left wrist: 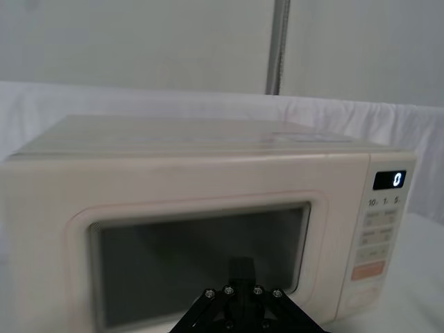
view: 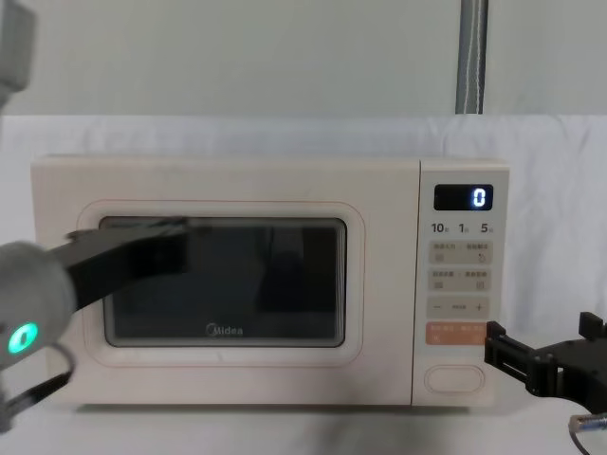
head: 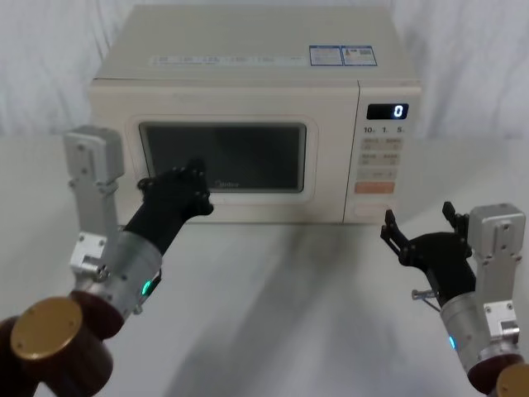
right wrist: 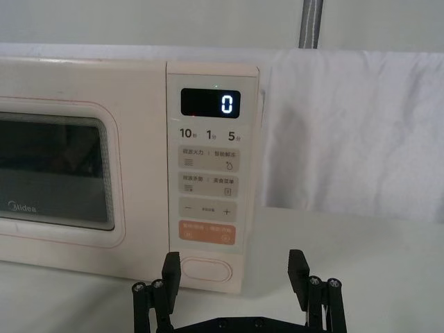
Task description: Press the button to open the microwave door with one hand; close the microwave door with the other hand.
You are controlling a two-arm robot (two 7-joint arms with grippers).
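The cream microwave door (head: 248, 207) with its dark glass window sits flush with the oven front. My left gripper (head: 197, 175) is shut, its tip held back in front of the window's left half (view: 175, 232); it does not touch the glass. In the left wrist view the joined fingertips (left wrist: 241, 267) point at the door (left wrist: 173, 187). The oval cream button (right wrist: 203, 269) is at the bottom of the control panel. My right gripper (right wrist: 234, 274) is open, empty, a little back from the panel and low, roughly level with the button (view: 453, 378).
The microwave (head: 248, 50) stands at the back of a white table (head: 289, 289), with a white cloth backdrop behind it. Its display (head: 387, 111) reads 0. A grey pole (view: 471, 57) rises behind the oven's right side.
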